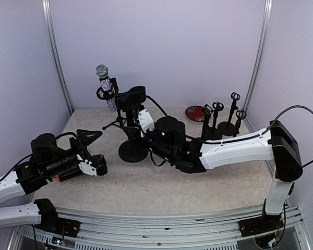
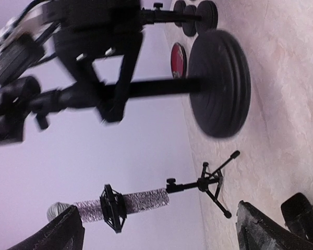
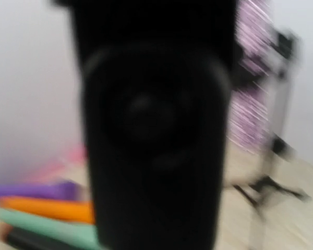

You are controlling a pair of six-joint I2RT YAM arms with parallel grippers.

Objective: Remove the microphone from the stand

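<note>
A glitter microphone [image 1: 108,87] with a silver head stands upright in the black ring mount of a small tripod stand [image 1: 116,123] at the back left. In the left wrist view the microphone [image 2: 126,205] and its tripod stand [image 2: 214,182] show between my fingers, some way off. My left gripper [image 1: 101,150] is open and empty, left of a second stand with a round base [image 1: 132,151]. My right gripper [image 1: 139,126] is at the pole of that round-base stand. A blurred black object [image 3: 154,125] fills the right wrist view and hides the fingers.
Several small black stands [image 1: 219,122] and a red disc [image 1: 194,112] are at the back right. The round-base stand [image 2: 219,83] looms close in the left wrist view. Blurred purple, orange and green items [image 3: 36,205] lie low left in the right wrist view.
</note>
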